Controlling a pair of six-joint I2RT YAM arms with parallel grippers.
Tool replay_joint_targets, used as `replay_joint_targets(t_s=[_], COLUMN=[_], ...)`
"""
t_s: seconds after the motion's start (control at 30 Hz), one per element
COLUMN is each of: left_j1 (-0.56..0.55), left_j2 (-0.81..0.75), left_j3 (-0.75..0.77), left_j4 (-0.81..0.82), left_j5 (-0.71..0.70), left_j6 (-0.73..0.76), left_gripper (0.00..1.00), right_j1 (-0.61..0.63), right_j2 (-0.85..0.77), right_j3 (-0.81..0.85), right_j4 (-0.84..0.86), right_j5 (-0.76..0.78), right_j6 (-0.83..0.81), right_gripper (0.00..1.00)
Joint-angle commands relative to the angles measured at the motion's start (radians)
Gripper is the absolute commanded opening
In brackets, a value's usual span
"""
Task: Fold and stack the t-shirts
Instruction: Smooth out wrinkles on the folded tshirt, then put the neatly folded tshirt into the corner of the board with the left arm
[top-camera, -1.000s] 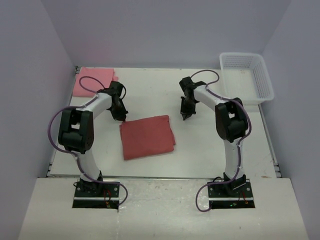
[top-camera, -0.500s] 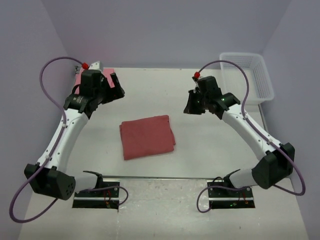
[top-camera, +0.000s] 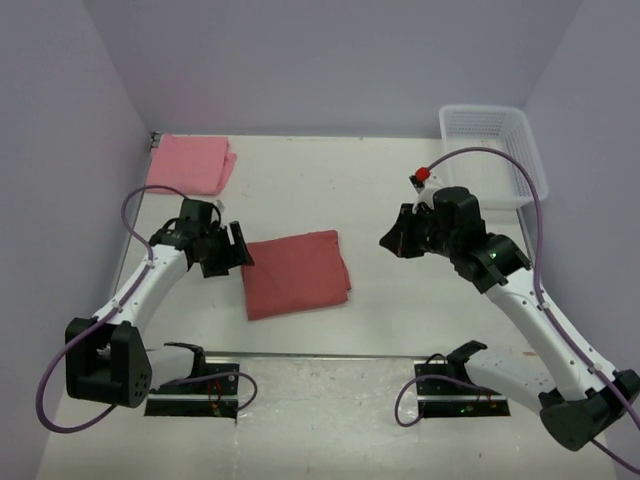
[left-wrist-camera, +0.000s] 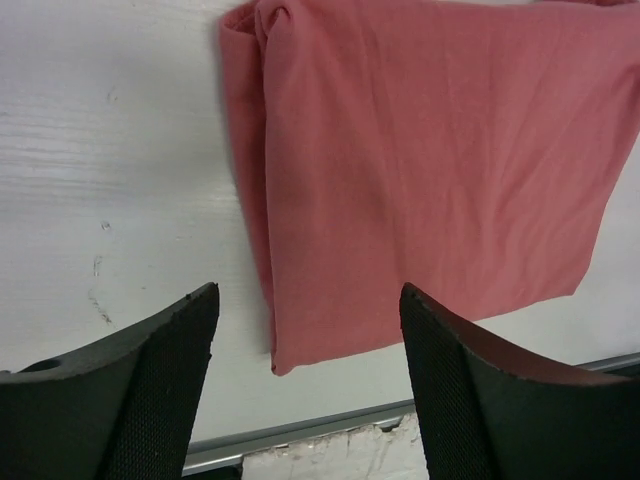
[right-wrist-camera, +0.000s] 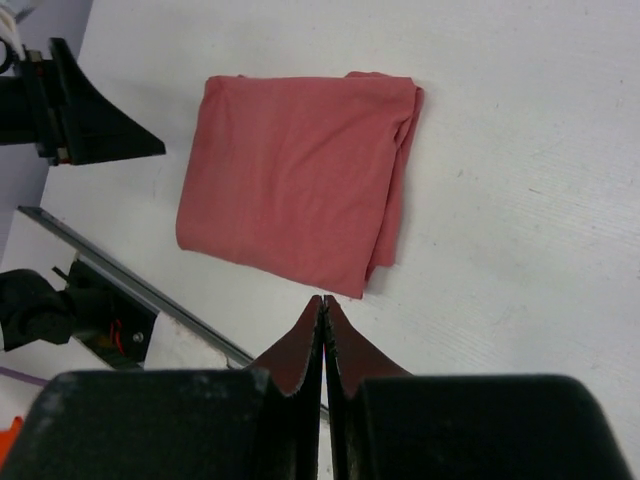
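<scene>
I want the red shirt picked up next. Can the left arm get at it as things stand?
Probably yes. The left gripper is open at the left edge of the folded red shirt with nothing between them, and the right gripper, shut, hangs clear on the other side.

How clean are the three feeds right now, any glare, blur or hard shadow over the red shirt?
Top external: soft even light, no glare, brick-red t-shirt sharp. Left wrist: its creases crisp, the left gripper's fingers dark and slightly soft. Right wrist: shirt in focus, table bright but not washed out, the right gripper's shut fingers a little blurred.
</scene>
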Motion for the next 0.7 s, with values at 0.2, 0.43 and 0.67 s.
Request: replay_joint_targets(t_s=[0.2, 0.43, 0.67], left_j1=[0.073, 0.084, 0.087], left_j2=[0.075, 0.107, 0.194], left_j3=[-0.156, -0.158, -0.238], left_j4=[0.213, 0.197, 0.268], left_j5=[0.232, 0.206, 0.281], left_j6=[0.037, 0.033, -0.013], left_gripper=[0.81, 0.84, 0.85], right_j1=[0.004, 0.004, 0.004], right_j2=[-0.085, -0.119, -0.131], right_j3=[-0.079, -0.095, -0.096], right_j4=[0.043, 0.046, 0.049], right_j5=[-0.079, -0.068, -0.057], right_j6=[-0.031, -0.032, -0.026], right_gripper=[0.00, 0.00, 0.00])
